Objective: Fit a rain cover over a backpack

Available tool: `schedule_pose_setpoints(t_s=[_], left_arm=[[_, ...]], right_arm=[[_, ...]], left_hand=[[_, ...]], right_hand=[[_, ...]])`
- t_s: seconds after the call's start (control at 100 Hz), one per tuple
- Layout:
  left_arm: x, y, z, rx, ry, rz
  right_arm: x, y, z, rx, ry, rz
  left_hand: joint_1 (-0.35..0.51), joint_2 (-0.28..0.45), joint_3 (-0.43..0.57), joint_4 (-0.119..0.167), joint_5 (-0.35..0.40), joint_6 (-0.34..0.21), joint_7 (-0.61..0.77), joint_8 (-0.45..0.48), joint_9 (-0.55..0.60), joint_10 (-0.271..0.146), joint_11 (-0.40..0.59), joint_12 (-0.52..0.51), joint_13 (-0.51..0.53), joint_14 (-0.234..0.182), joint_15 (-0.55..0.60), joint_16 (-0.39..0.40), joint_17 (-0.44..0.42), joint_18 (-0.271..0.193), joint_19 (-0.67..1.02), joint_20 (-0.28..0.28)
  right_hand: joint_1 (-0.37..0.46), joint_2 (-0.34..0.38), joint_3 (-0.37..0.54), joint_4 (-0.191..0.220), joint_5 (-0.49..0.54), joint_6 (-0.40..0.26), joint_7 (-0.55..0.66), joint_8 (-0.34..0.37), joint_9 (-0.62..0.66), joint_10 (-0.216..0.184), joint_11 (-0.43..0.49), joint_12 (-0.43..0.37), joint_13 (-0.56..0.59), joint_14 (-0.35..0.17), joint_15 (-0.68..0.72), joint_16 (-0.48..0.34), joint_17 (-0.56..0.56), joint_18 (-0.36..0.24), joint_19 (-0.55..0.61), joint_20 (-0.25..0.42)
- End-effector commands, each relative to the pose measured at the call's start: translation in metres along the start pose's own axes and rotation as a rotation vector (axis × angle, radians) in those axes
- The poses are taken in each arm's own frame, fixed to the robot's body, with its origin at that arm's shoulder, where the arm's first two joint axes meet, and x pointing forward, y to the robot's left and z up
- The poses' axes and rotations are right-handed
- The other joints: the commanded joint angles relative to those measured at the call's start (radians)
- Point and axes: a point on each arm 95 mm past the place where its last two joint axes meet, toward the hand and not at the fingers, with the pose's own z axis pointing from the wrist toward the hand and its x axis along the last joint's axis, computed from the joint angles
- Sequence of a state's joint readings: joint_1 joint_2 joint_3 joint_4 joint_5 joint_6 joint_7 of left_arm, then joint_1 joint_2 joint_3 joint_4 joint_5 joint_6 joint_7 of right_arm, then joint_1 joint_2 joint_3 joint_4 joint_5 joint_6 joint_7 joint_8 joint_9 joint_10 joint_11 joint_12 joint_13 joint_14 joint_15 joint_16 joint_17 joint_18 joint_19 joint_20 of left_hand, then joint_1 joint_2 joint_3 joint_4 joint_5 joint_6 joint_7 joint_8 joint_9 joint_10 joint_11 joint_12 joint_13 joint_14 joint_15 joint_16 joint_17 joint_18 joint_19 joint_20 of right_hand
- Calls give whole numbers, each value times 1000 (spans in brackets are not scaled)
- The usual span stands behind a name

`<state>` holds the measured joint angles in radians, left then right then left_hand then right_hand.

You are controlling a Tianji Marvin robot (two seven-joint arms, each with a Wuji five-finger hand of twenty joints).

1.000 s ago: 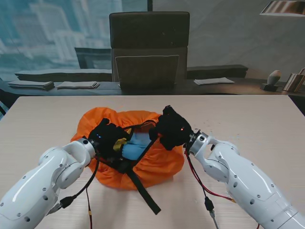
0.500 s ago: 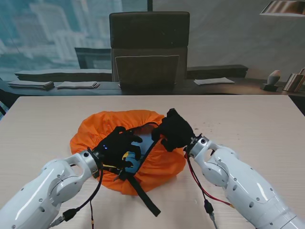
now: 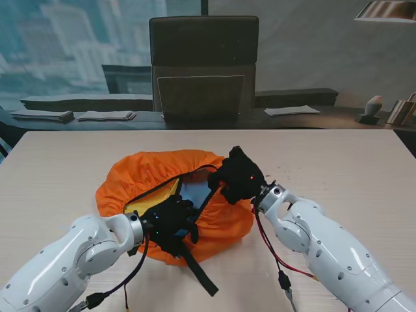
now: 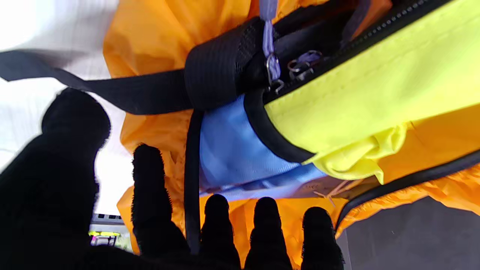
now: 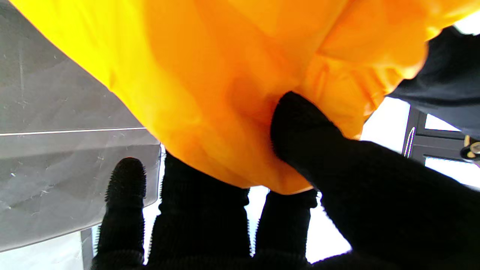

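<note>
rain cover (image 3: 149, 175) hides most of backpack (image 3: 192, 192).

A backpack (image 3: 195, 194) inside a rain cover (image 3: 140, 172) lies at frame centre on the desk (image 3: 58, 162); an office chair (image 3: 203, 65) stands behind, at upper centre.

The left hand (image 3: 170, 221) sits nearer to me than a second ago, over the blue part of the backpack (image 3: 193, 192) and down at the near edge of the orange rain cover (image 3: 146, 170). Its fingers (image 4: 148, 195) are now spread and hold nothing. Where it was, a yellow panel (image 3: 156, 198) of the backpack shows. The cover's left side lies flatter and wider.
</note>
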<state>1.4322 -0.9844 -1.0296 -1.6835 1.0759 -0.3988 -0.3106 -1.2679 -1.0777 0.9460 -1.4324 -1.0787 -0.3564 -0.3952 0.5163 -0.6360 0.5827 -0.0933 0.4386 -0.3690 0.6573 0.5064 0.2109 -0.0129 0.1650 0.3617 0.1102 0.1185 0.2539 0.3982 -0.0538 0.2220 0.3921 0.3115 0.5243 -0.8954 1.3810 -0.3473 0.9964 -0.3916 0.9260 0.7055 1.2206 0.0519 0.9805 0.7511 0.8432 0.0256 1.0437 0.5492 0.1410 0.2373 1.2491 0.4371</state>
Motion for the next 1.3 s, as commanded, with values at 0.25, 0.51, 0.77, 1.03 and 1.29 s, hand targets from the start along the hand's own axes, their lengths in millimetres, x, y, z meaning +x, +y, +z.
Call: schedule_pose_setpoints(t_s=[0.25, 0.51, 0.77, 1.03, 1.29], left_arm=[[-2, 11, 11, -118, 35, 11], [-7, 22, 22, -95, 38, 77], [-10, 25, 31, 1, 39, 98], [-14, 22, 15, 158, -17, -20], [-18, 13, -9, 279, -102, -72]], right_arm=[[-1, 0, 1, -12, -21, 11], [-1, 0, 0, -18, -28, 14], [0, 0, 0, -20, -33, 17], [-9, 1, -3, 4, -19, 7], [-24, -4, -7, 19, -53, -22]], left_hand=[[-43, -59, 61, -42, 4, -10, 58, 0, -64, 18, -67, -33, -53, 9, -117, -37, -19, 4, -106, 10], [-7, -58, 69, -26, 102, -40, 209, 146, -35, 4, -5, -26, -45, 2, -105, -29, -11, 9, -123, 11], [145, 27, -168, 6, 313, -141, 304, 294, 45, -56, 164, -25, -14, -15, -11, -23, -4, 13, -47, -21], [209, 221, -200, 47, 303, -69, 330, 252, 91, -50, 199, -15, 19, -9, 78, -11, -8, 1, 139, -20], [300, 306, -242, 36, 285, 40, 340, 179, 134, -41, 216, -1, 63, -15, 106, 7, -13, -6, 241, 13]], right_hand=[[10, 2, 69, -5, 44, 21, 86, -4, 6, 78, 20, 18, 32, -11, 28, 7, -2, 14, 24, 14], [10, 3, 66, -4, 42, 20, 86, -6, 5, 78, 20, 16, 32, -9, 30, 6, 0, 12, 25, 15], [11, 3, 64, -3, 40, 22, 87, -7, 4, 79, 23, 15, 33, -8, 31, 6, 1, 14, 26, 16], [14, 1, 66, -3, 49, 3, 89, -7, 5, 75, 20, 11, 32, -11, 26, 1, 1, 14, 26, 16], [17, -3, 69, -3, 52, 3, 87, -1, 2, 75, 17, 12, 29, -10, 21, -3, -2, 14, 22, 15]])
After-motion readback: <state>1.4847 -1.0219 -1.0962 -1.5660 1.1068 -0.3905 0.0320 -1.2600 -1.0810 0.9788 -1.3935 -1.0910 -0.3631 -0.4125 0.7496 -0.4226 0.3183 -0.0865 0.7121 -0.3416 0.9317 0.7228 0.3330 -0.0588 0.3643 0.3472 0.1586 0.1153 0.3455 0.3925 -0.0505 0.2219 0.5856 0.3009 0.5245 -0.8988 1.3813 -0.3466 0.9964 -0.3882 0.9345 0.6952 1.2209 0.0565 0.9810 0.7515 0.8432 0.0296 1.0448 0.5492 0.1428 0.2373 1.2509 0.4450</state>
